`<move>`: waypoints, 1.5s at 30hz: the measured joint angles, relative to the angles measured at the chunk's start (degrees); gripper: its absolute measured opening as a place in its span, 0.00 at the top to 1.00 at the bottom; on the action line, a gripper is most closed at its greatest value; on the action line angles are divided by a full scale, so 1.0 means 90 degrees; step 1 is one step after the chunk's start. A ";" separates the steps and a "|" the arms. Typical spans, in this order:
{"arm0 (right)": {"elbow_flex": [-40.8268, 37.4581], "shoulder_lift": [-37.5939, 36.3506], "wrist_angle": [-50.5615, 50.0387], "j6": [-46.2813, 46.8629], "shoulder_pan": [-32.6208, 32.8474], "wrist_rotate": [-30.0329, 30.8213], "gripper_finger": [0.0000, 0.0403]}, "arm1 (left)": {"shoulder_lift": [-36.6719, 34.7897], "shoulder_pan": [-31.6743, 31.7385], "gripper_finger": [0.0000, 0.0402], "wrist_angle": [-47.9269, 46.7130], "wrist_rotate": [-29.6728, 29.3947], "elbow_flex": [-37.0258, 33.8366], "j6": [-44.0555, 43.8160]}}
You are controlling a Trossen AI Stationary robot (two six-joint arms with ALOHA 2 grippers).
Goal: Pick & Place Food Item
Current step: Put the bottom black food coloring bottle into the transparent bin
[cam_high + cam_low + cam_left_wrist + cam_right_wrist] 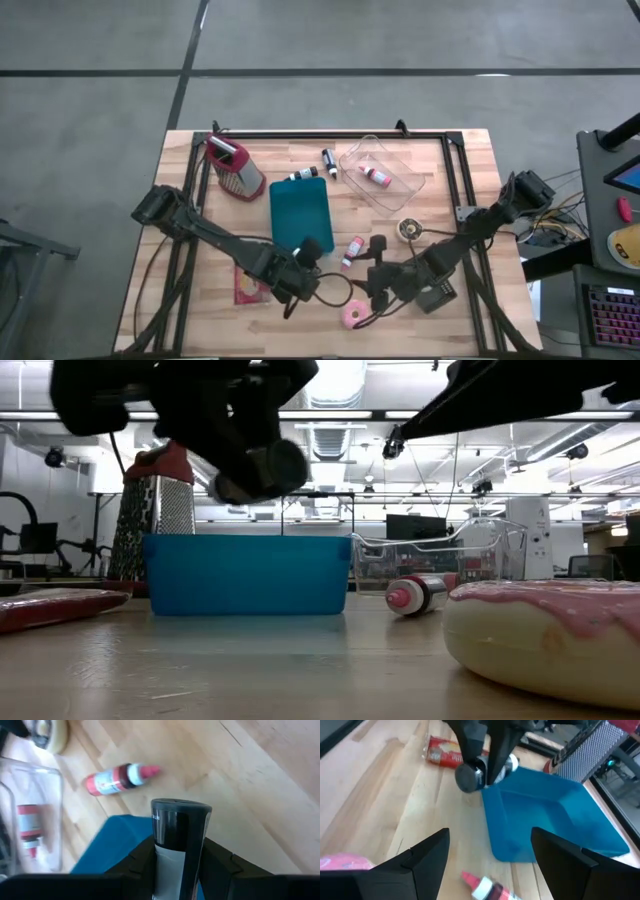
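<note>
A small bottle with a black base [180, 822] and a white body is in my left gripper [180, 857], which is shut on it just above the near end of the blue bin [300, 210]. The low view shows the bottle [262, 470] well above the bin [245, 575]. My right gripper [490, 855] stands open over the table to the right of the bin's near end, with nothing between its fingers. A red-and-white bottle [352, 250] lies on its side on the table between the two grippers. My left gripper pinches the bottle's white body [169, 865] between its two fingers, behind the black base. The fingers slant down from the table's near left, and the bottle lies along them with its base end sticking out ahead. It is lifted clear, over the bin's near end.
A pink iced donut [354, 316] lies near the front edge and a red packet [246, 285] at the front left. A grater [235, 168] stands at the back left. A clear tub [380, 172] holds a red bottle. Two small bottles [305, 175] and a donut with dark icing lie nearby.
</note>
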 joint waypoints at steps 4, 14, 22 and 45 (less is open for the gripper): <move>-0.0005 0.0281 0.0454 -0.0331 -0.0074 0.0007 0.31 | 0.0000 0.0116 0.71 0.0018 -0.0100 0.0056 0.0155; 0.0026 0.0806 0.1399 -0.1084 -0.0170 0.0595 0.33 | 0.0000 0.0487 0.71 0.0256 -0.0352 0.0072 0.0516; 0.0024 0.0833 0.1476 -0.1182 -0.0204 0.0738 0.35 | 0.0002 0.0769 0.71 0.0602 -0.0370 0.0072 0.0863; 0.0012 0.0833 0.1491 -0.1495 -0.0595 0.0945 0.35 | 0.0005 0.1010 0.71 0.1303 -0.0418 0.0070 0.1510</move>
